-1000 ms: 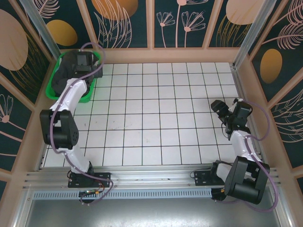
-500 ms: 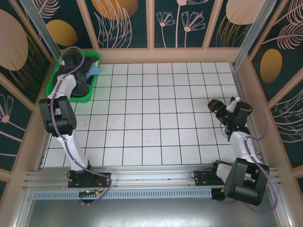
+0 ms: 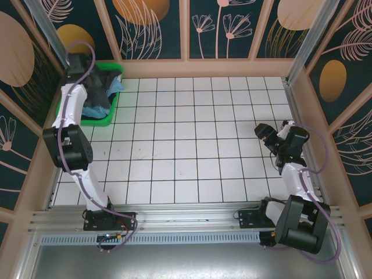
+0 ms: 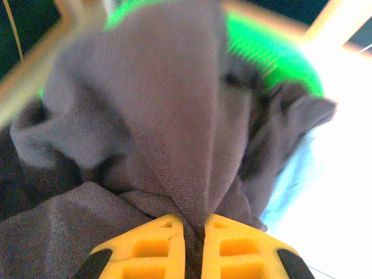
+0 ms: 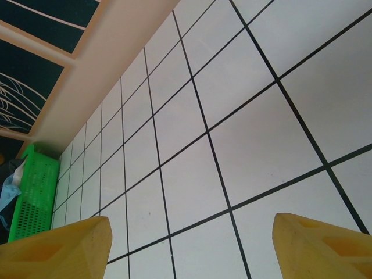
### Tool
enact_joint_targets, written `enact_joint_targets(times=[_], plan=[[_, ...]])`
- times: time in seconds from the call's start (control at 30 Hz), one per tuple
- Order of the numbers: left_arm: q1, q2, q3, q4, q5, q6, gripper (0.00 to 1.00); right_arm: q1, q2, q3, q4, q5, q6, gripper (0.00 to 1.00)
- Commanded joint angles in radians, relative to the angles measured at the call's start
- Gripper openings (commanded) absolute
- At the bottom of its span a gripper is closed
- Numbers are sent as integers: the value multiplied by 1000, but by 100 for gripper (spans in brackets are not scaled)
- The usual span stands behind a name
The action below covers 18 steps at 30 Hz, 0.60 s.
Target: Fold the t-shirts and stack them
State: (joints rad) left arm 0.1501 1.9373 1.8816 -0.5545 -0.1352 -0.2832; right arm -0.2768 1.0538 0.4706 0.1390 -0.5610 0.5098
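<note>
At the top view's upper left, the soft charcoal-grey cloth t-shirt point(image 3: 102, 93) and the light blue cloth t-shirt point(image 3: 93, 110) lie bunched in the green plastic basket point(image 3: 87, 121). The left jaws are clamped on a fold of the grey shirt. The right jaws stand wide apart over the white gridded desk point(image 3: 192, 145).

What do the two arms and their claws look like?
The left arm and right arm both have white links, black joints and black bases, with a mauve cable looping alongside. The left claw and right claw are blocky and yellow. The left one shows moulded pockets and black outer corners.
</note>
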Motion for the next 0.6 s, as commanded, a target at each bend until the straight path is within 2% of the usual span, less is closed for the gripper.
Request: enact_joint_targets(times=[0.0, 0.07, 0.17, 0.33, 0.43, 0.5, 0.57], plan=[[-19, -242, 67, 165, 63, 65, 0, 3, -3, -19, 53, -35, 5, 73], [-27, -342, -15, 324, 96, 99, 0, 3, 1, -22, 63, -45, 9, 73], [-30, -447, -92, 498, 192, 80, 0, 4, 6, -25, 71, -59, 16, 73], [-93, -480, -9, 532, 324, 54, 0, 3, 6, -32, 96, -99, 34, 73], [-176, -478, 23, 586, 466, -1, 0, 4, 2, -36, 114, -124, 53, 73], [-272, -457, 51, 602, 531, -18, 0, 5, -2, -45, 160, -164, 83, 73], [-393, -432, 76, 586, 540, 3, 0, 12, -10, -59, 225, -222, 125, 72]])
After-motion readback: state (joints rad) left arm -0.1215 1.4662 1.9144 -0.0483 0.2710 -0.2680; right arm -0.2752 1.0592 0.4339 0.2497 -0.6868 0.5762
